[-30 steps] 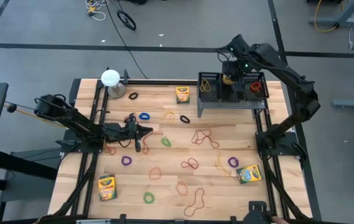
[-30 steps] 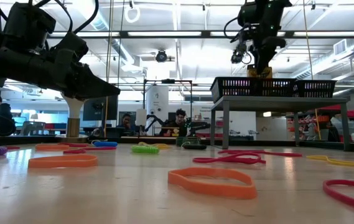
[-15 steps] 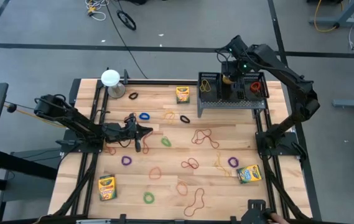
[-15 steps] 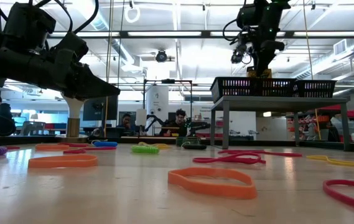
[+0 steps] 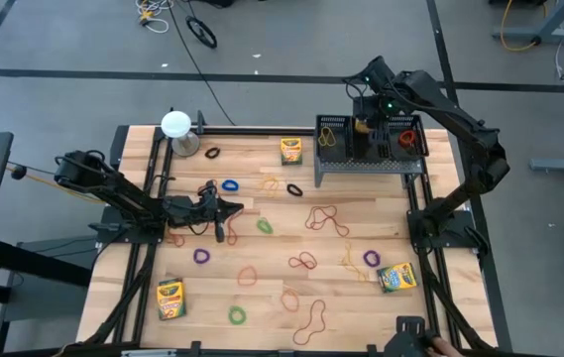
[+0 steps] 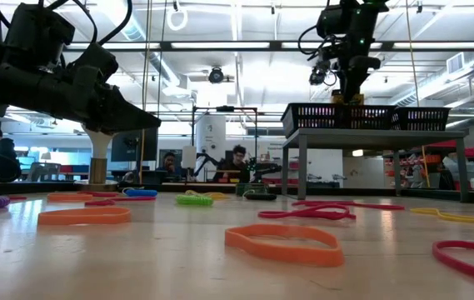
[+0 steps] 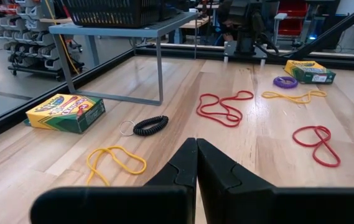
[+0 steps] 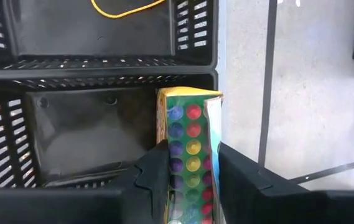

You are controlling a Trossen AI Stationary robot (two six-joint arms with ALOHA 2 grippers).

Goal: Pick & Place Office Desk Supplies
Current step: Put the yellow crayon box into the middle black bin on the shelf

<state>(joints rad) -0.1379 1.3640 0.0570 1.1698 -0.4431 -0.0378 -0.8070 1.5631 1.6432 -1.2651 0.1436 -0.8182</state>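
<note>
from above we see the right gripper (image 5: 365,123) over the mesh rack (image 5: 333,164), left gripper (image 5: 232,208) clenched low over the table (image 5: 262,297), from its wrist we see the fingers (image 8: 155,171) grasping a crayon box (image 8: 189,155) (upright, in the middle compartment)

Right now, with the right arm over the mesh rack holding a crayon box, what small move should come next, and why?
Probably lower the crayon box a little farther into the middle compartment of the black mesh rack before letting go. The right gripper has its fingers on both sides of the box, which stands upright against the compartment wall. The left gripper waits shut above the table.
</note>
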